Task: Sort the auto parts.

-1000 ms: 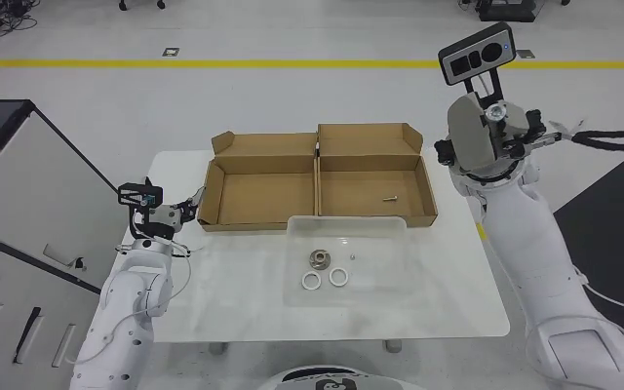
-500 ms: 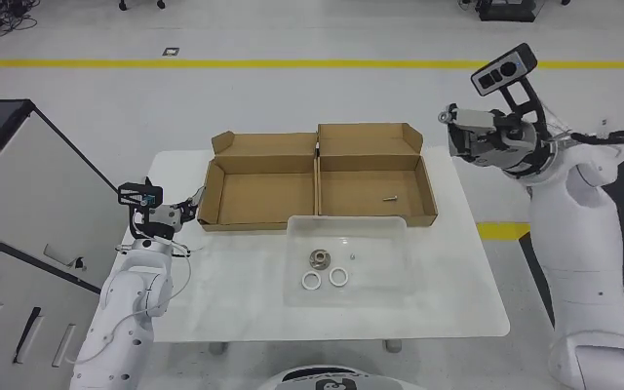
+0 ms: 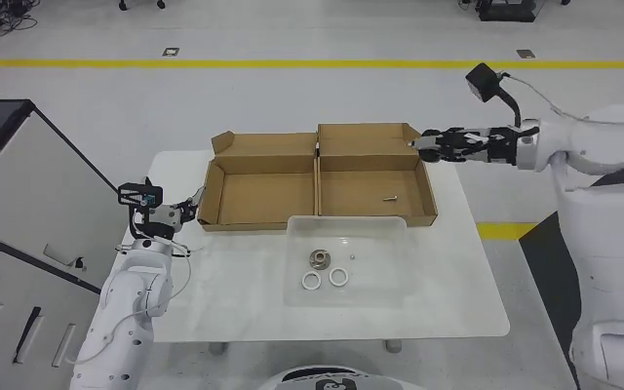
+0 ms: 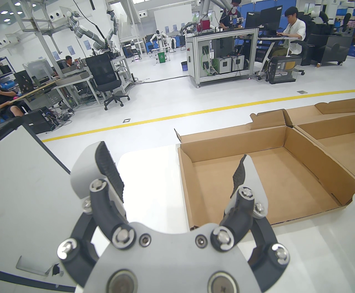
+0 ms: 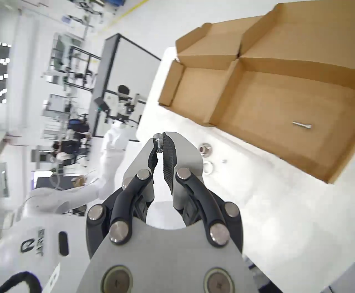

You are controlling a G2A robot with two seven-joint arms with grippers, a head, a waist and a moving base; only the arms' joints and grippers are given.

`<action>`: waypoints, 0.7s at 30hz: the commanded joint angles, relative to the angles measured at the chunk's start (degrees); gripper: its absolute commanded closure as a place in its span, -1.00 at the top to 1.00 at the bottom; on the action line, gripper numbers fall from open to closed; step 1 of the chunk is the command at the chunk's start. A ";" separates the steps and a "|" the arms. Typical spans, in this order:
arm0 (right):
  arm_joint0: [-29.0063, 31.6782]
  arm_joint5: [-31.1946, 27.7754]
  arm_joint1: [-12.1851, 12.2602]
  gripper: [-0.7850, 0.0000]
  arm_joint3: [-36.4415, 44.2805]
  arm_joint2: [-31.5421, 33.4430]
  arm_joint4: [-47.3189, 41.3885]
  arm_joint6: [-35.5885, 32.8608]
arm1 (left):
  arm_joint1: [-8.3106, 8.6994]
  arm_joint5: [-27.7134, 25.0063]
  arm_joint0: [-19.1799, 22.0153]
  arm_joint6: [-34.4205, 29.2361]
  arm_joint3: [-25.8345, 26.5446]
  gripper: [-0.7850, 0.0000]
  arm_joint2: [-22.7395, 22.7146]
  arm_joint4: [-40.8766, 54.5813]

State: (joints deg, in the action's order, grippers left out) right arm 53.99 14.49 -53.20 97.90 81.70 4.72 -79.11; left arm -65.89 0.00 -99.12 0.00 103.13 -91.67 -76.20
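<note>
Screw (image 5: 158,143) is pinched at the very tips of your right gripper (image 5: 160,141), which is almost closed on it, with the right cardboard box (image 5: 291,69) beneath and ahead, while your left gripper (image 4: 172,155) gapes wide and holds nothing beside the left cardboard box (image 4: 222,147).

A robotics lab is indicated — a glossy white floor (image 3: 292,29) crossed by a yellow line (image 3: 292,63), aluminium-framed benches (image 4: 219,52) packed with electronics, monitors (image 4: 270,14), office chairs (image 4: 106,77) and other robot arms (image 4: 94,36) mounted behind.
</note>
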 commanded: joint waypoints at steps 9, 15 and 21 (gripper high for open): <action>-11.55 -2.54 -1.72 -1.00 -10.34 -19.86 22.53 -1.45 | 0.00 0.00 0.00 0.00 0.00 1.00 0.00 0.00; -15.76 -3.57 -4.01 -1.00 -18.86 -28.74 26.31 0.67 | 0.00 0.00 0.00 0.00 0.00 1.00 0.00 0.00; -17.81 -2.84 -6.68 -1.00 -26.40 -35.35 27.17 5.19 | 0.00 0.00 0.00 0.00 0.00 1.00 0.00 0.00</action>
State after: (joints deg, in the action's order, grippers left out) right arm 36.40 11.41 -59.53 72.61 47.17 31.82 -74.64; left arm -65.89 0.00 -99.12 0.00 103.13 -91.67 -76.20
